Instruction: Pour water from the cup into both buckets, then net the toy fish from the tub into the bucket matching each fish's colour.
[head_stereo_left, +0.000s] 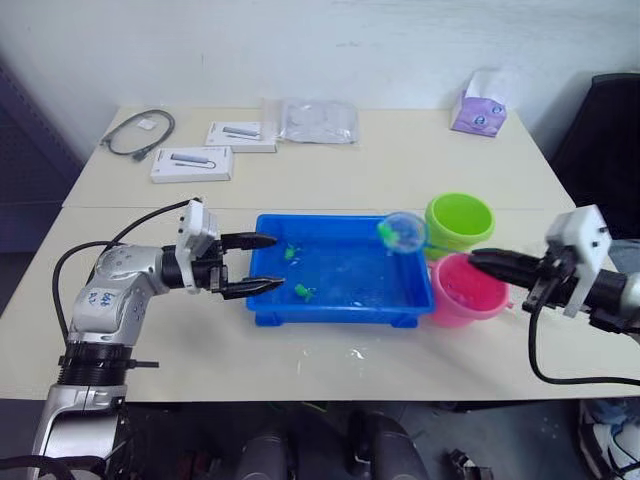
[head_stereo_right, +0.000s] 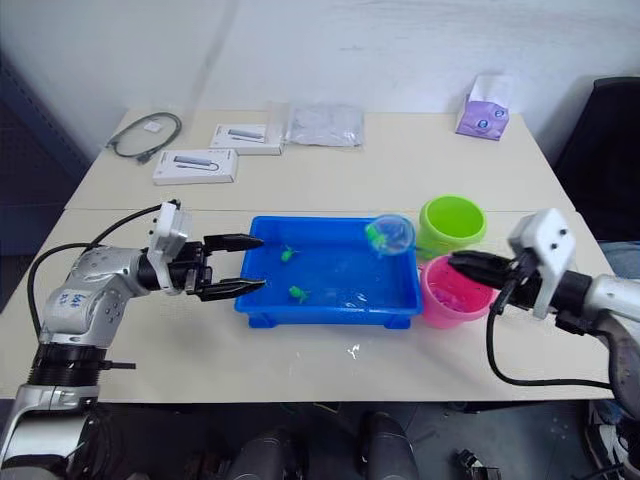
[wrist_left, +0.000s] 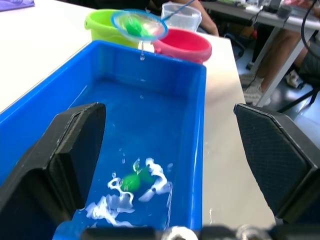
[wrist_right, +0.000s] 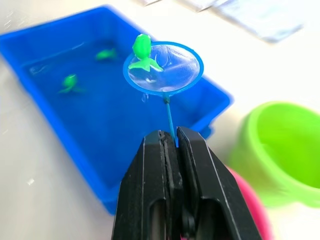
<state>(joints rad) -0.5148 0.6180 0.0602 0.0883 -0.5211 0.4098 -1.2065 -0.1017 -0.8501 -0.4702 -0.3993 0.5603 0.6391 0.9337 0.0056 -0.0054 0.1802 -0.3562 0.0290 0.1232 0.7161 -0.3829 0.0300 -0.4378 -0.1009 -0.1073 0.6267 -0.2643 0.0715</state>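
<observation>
Closest to the wrist camera, the right gripper (wrist_right: 170, 142) is clenched on the thin handle of the net (wrist_right: 163, 68); the ring rides above the tub's (head_stereo_left: 335, 312) far right corner, clear of the water and dripping, with a green fish (wrist_right: 141, 51) lying in the mesh; the step in hand looks like the netting of a green fish, lifted and on its way out; the handle's long axis runs from the gripper toward the tub, ring leading, roughly level. Next, I judge, the ring must travel over the green bucket (head_stereo_left: 459, 222), just beside it, and tip; the pink bucket (head_stereo_left: 465, 289) lies under the handle. Two more green fish (head_stereo_left: 303, 291) remain in the tub; the left gripper (head_stereo_left: 247, 265) hovers spread wide at the tub's left end, holding nothing.
</observation>
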